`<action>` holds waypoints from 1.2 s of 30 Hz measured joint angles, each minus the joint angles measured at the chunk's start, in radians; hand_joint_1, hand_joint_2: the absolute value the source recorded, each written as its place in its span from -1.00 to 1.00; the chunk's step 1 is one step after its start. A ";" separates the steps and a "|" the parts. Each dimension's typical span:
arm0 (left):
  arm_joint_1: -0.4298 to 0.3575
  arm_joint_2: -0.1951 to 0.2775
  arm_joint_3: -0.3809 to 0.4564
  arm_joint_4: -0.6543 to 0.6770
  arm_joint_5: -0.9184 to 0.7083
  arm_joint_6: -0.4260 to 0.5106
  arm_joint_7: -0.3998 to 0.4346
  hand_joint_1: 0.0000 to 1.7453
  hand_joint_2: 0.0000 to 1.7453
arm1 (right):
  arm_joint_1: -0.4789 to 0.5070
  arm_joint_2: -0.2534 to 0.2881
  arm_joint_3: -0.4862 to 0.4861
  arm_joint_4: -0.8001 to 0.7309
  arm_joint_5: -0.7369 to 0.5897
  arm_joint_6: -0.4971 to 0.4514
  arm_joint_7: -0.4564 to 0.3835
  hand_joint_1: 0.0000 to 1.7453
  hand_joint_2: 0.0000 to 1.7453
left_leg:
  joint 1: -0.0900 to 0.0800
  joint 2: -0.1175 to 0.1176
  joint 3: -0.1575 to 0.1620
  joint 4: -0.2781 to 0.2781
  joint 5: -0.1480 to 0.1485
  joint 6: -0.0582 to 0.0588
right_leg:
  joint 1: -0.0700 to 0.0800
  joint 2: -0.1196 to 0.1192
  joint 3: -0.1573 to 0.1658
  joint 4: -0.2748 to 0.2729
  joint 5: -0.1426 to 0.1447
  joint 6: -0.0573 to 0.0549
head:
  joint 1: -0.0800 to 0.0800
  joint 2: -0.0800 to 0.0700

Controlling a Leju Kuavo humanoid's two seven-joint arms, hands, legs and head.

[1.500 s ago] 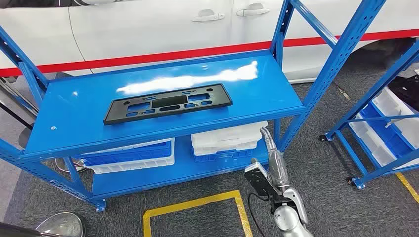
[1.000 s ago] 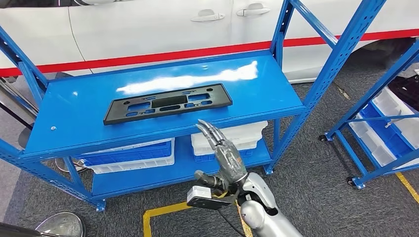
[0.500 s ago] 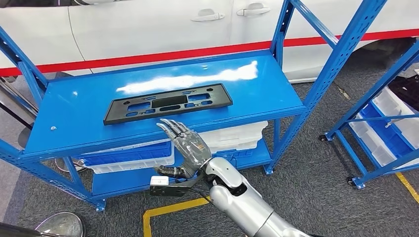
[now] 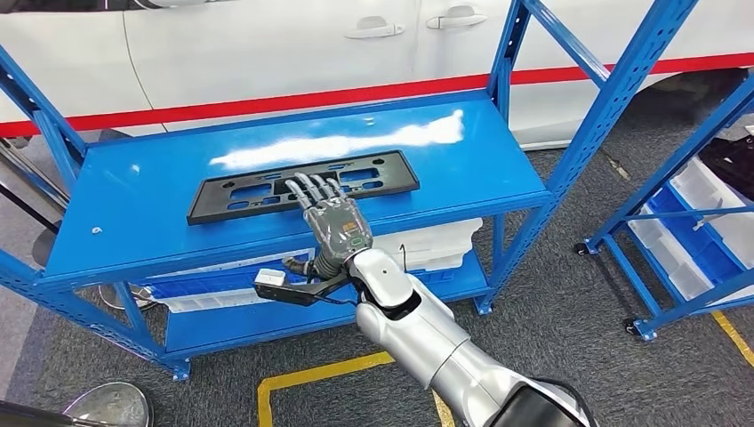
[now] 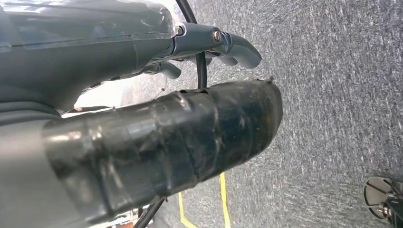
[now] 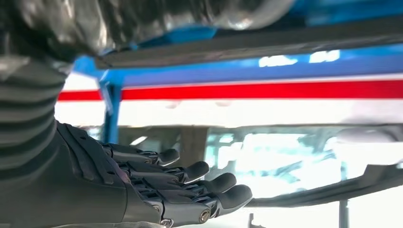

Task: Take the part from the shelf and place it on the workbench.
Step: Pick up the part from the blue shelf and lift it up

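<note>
Head view: right hand [image 4: 331,222] spread at frame centre over black plate frame [image 4: 249,197]; long axis left-right; fingertips overlapped.

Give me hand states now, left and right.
Left hand: cannot tell, hanging over the floor.
Right hand: open, fingers extended over the black part on the shelf, holding nothing.

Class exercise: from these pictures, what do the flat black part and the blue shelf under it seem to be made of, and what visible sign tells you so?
Black part: probably moulded plastic, matt; it barely reflects and has neat cut-out slots.
Blue shelf: likely painted sheet metal, glossy; a bright white glare runs across it, and its uprights are punched with rows of holes.
</note>
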 joint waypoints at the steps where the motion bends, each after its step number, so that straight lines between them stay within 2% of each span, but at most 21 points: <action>1: 0.000 0.000 0.000 0.000 -0.003 0.000 -0.002 -1.00 -1.00 | -0.003 0.001 -0.009 0.008 0.020 -0.009 0.006 -1.00 1.00 | 0.000 0.000 0.000 0.000 0.000 0.000 | 0.000 0.000 0.000 0.000 0.000 0.000 | 0.000 0.000; 11: 0.000 -0.002 0.000 0.000 -0.014 0.004 -0.006 -1.00 -1.00 | -0.011 0.010 -0.054 0.056 0.070 -0.027 0.018 -1.00 1.00 | -0.001 0.000 -0.001 0.003 -0.001 0.001 | -0.001 0.000 0.000 -0.002 0.002 0.002 | 0.000 0.000; 13: -0.001 -0.002 0.000 0.000 -0.018 0.005 -0.009 -1.00 -1.00 | -0.012 0.013 -0.063 0.062 0.079 -0.027 0.018 -1.00 1.00 | -0.003 0.001 -0.001 -0.001 0.003 0.010 | -0.004 0.000 0.003 -0.010 0.007 0.009 | 0.000 0.000; 15: -0.001 -0.003 0.000 0.000 -0.022 0.005 -0.011 -1.00 -1.00 | -0.013 0.017 -0.073 0.068 0.088 -0.027 0.017 -1.00 1.00 | 0.003 0.005 0.010 -0.029 0.018 0.022 | -0.004 0.000 0.002 -0.005 0.003 0.017 | 0.000 0.000; 16: -0.002 -0.004 0.000 0.000 -0.023 0.005 -0.012 -1.00 -1.00 | -0.014 0.019 -0.077 0.071 0.092 -0.027 0.016 -1.00 1.00 | 0.007 0.008 0.016 -0.043 0.026 0.025 | -0.003 0.000 -0.010 0.021 -0.012 0.021 | 0.000 0.000; 17: -0.002 -0.005 0.000 0.000 -0.024 0.005 -0.012 -1.00 -1.00 | -0.014 0.018 -0.080 0.074 0.097 -0.027 0.016 -1.00 1.00 | 0.011 0.010 0.020 -0.052 0.031 0.028 | -0.005 0.000 -0.036 0.069 -0.037 0.024 | 0.000 0.000; 19: -0.002 -0.006 -0.001 0.000 -0.026 0.005 -0.013 -1.00 -1.00 | -0.010 0.017 -0.085 0.083 0.103 -0.026 0.016 -1.00 1.00 | 0.013 0.012 0.019 -0.053 0.031 0.028 | -0.012 0.000 -0.107 0.193 -0.084 0.033 | 0.000 0.000; 20: -0.001 -0.006 -0.001 0.000 -0.027 0.005 -0.013 -1.00 -1.00 | -0.006 0.016 -0.086 0.089 0.106 -0.026 0.016 -1.00 1.00 | 0.014 0.012 0.019 -0.050 0.028 0.026 | -0.017 0.000 -0.135 0.234 -0.088 0.038 | 0.000 0.000; 21: -0.001 -0.006 -0.001 0.000 -0.027 0.005 -0.013 -1.00 -1.00 | -0.002 0.015 -0.088 0.094 0.108 -0.026 0.016 -1.00 1.00 | 0.017 0.011 0.020 -0.046 0.024 0.022 | -0.022 0.000 -0.146 0.239 -0.070 0.043 | 0.000 0.000; 22: -0.001 -0.006 -0.001 0.000 -0.027 0.005 -0.013 -1.00 -1.00 | 0.000 0.014 -0.089 0.099 0.109 -0.026 0.016 -1.00 1.00 | 0.021 0.010 0.020 -0.040 0.017 0.016 | -0.027 0.000 -0.139 0.207 -0.035 0.049 | 0.000 0.000; 23: -0.001 -0.006 -0.001 0.000 -0.027 0.005 -0.013 -1.00 -1.00 | 0.002 0.014 -0.089 0.102 0.110 -0.026 0.016 -1.00 1.00 | 0.026 0.009 0.021 -0.030 0.008 0.007 | -0.033 0.000 -0.118 0.146 0.005 0.055 | 0.000 0.000; 24: -0.001 -0.006 -0.001 0.000 -0.027 0.006 -0.013 -1.00 -1.00 | 0.002 0.014 -0.089 0.105 0.110 -0.026 0.016 -1.00 1.00 | 0.030 0.007 0.018 -0.019 -0.002 -0.003 | -0.034 0.003 -0.095 0.091 0.032 0.061 | 0.001 0.000; 25: -0.002 -0.006 -0.001 0.000 -0.028 0.006 -0.014 -1.00 -1.00 | 0.002 0.014 -0.089 0.107 0.110 -0.027 0.016 -1.00 1.00 | 0.031 0.006 0.013 -0.007 -0.011 -0.013 | -0.034 0.007 -0.079 0.051 0.045 0.058 | 0.002 0.000; 26: -0.003 -0.006 -0.001 0.000 -0.029 0.006 -0.014 -1.00 -1.00 | 0.002 0.014 -0.090 0.109 0.110 -0.027 0.016 -1.00 1.00 | 0.031 0.005 0.009 0.001 -0.018 -0.022 | -0.032 0.011 -0.073 0.032 0.045 0.051 | 0.003 0.000; 28: -0.004 -0.006 -0.001 0.000 -0.030 0.006 -0.015 -1.00 -1.00 | 0.004 0.015 -0.092 0.112 0.110 -0.027 0.016 -1.00 1.00 | 0.031 0.003 0.005 0.003 -0.022 -0.034 | -0.026 0.014 -0.076 0.035 0.035 0.027 | 0.006 0.000; 30: -0.004 -0.006 -0.001 0.000 -0.030 0.007 -0.015 -1.00 -1.00 | 0.004 0.017 -0.095 0.114 0.114 -0.027 0.016 -1.00 1.00 | 0.034 0.009 0.004 0.009 -0.031 -0.043 | -0.026 0.012 -0.072 0.032 0.033 0.009 | 0.006 0.000; 31: -0.005 -0.007 -0.001 0.000 -0.031 0.008 -0.015 -1.00 -1.00 | 0.003 0.018 -0.096 0.115 0.117 -0.028 0.017 -1.00 1.00 | 0.035 0.016 -0.007 0.037 -0.045 -0.045 | -0.026 0.010 -0.068 0.029 0.032 0.001 | 0.006 0.000; 32: -0.005 -0.007 -0.001 0.000 -0.032 0.010 -0.015 -1.00 -1.00 | 0.003 0.019 -0.098 0.117 0.121 -0.028 0.017 -1.00 1.00 | 0.034 0.023 -0.032 0.087 -0.069 -0.045 | -0.025 0.007 -0.064 0.026 0.030 -0.005 | 0.005 0.000; 34: -0.007 -0.007 -0.001 0.000 -0.034 0.012 -0.015 -1.00 -1.00 | 0.004 0.019 -0.102 0.124 0.129 -0.028 0.018 -1.00 1.00 | 0.033 0.030 -0.111 0.224 -0.118 -0.043 | -0.018 0.001 -0.059 0.025 0.025 -0.014 | 0.005 0.000; 35: -0.007 -0.007 -0.001 0.000 -0.034 0.013 -0.016 -1.00 -1.00 | 0.006 0.019 -0.105 0.129 0.131 -0.028 0.018 -1.00 1.00 | 0.031 0.031 -0.146 0.275 -0.127 -0.041 | -0.014 0.000 -0.057 0.025 0.022 -0.017 | 0.005 0.000; 36: -0.005 -0.007 -0.001 0.000 -0.035 0.014 -0.016 -1.00 -1.00 | 0.007 0.019 -0.108 0.133 0.134 -0.029 0.017 -1.00 1.00 | 0.030 0.031 -0.165 0.291 -0.114 -0.037 | -0.010 -0.001 -0.053 0.025 0.019 -0.019 | 0.005 0.000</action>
